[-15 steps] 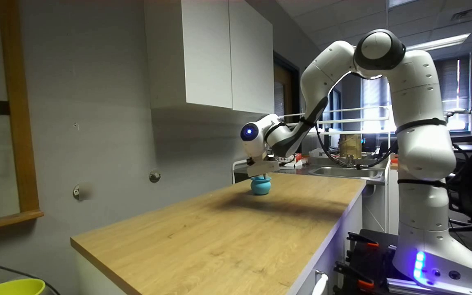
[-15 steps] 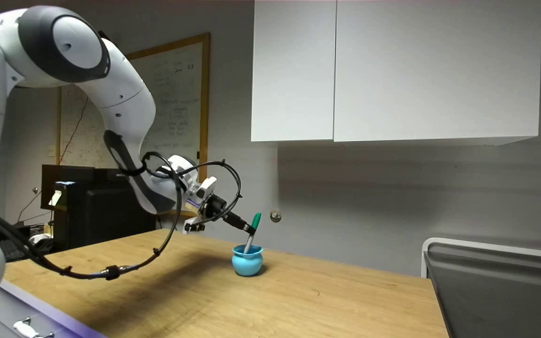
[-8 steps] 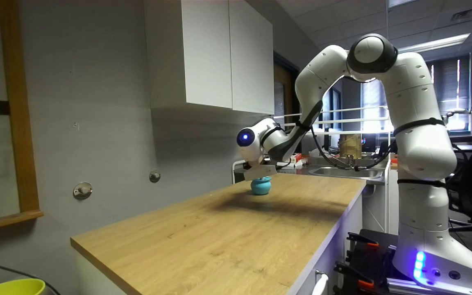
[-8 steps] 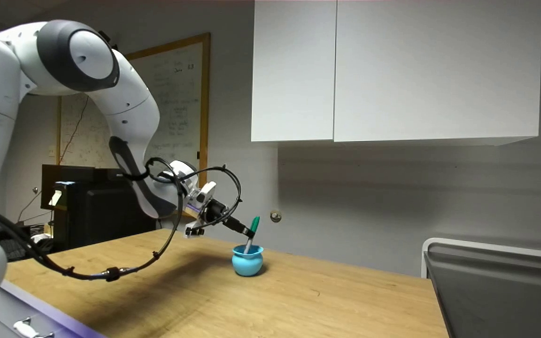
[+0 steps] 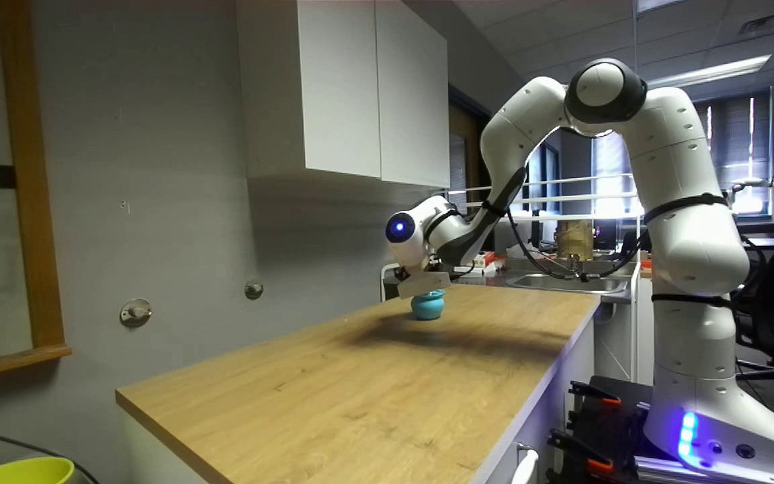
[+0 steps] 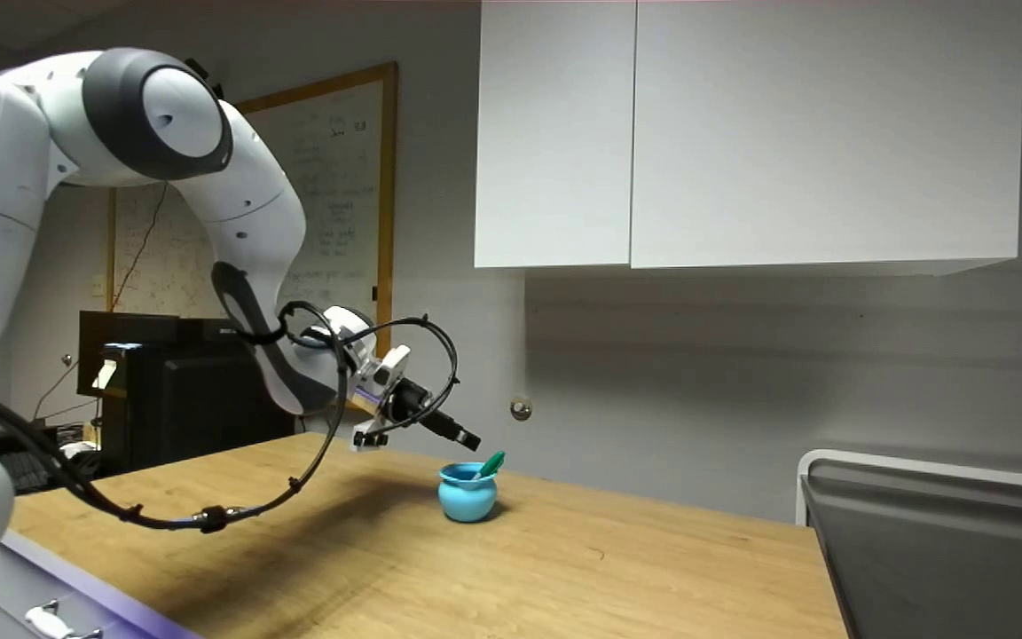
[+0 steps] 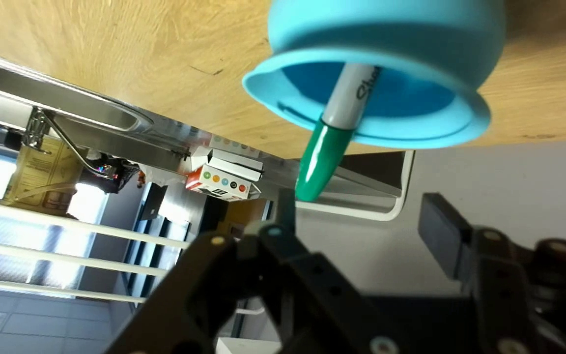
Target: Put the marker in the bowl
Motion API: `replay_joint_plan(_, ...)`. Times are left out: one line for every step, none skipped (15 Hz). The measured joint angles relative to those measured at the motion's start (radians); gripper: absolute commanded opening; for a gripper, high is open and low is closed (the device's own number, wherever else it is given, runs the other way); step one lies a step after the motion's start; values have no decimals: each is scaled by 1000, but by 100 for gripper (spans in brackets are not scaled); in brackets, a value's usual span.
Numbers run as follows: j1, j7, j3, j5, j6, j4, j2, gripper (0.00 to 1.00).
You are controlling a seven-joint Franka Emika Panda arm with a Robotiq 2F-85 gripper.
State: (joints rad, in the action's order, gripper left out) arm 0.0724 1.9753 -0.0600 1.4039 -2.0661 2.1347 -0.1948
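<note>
First, on the left in an exterior view, the white arm (image 6: 255,213) bends over the wooden worktop (image 6: 617,568). Next, the black claw (image 6: 468,439) hangs near the blue bowl (image 6: 467,500), just higher than its rim. The wrist view shows the claw's two fingers (image 7: 441,233) wide apart. The bowl stands upright, and the marker (image 6: 491,464) leans in it, its green end poking out past the rim on the right.

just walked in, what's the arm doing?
The Panda arm's job is putting a marker in a small blue bowl on the wooden counter. The marker now leans in it, its green cap sticking out past the rim. The gripper hangs open just above, holding nothing, so placement looks done.
</note>
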Motion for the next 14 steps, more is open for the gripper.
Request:
replay_joint_plan(1, 0, 0, 0, 0, -1, -1, 100)
replay_joint_plan(1, 0, 0, 0, 0, -1, -2, 100)
replay_joint_plan(2, 0, 0, 0, 0, -2, -2, 100)
replay_joint_plan(2, 0, 0, 0, 0, -3, -2, 100)
replay_joint_plan(2, 0, 0, 0, 0, -4, -1, 100)
replay_joint_plan(2, 0, -1, -1, 0, -5, 0, 100)
replay_joint_plan(2, -5, -1, -8, -3, -5, 3, 100)
replay_joint_plan(2, -22, -2, -28, -12, -5, 10, 100)
replay_joint_plan(-1, -64, -3, -69, -45, -5, 20, 100)
replay_joint_plan(-3, -118, -3, -117, -89, -4, 34, 100)
replay_joint_plan(-5, -177, -4, -168, -134, -1, 52, 100)
replay_joint_plan(-7, -239, -4, -220, -177, 3, 74, 100)
replay_joint_plan(-9, -303, -4, -274, -220, 11, 97, 100)
replay_joint_plan(-11, -373, -3, -334, -260, 21, 122, 100)
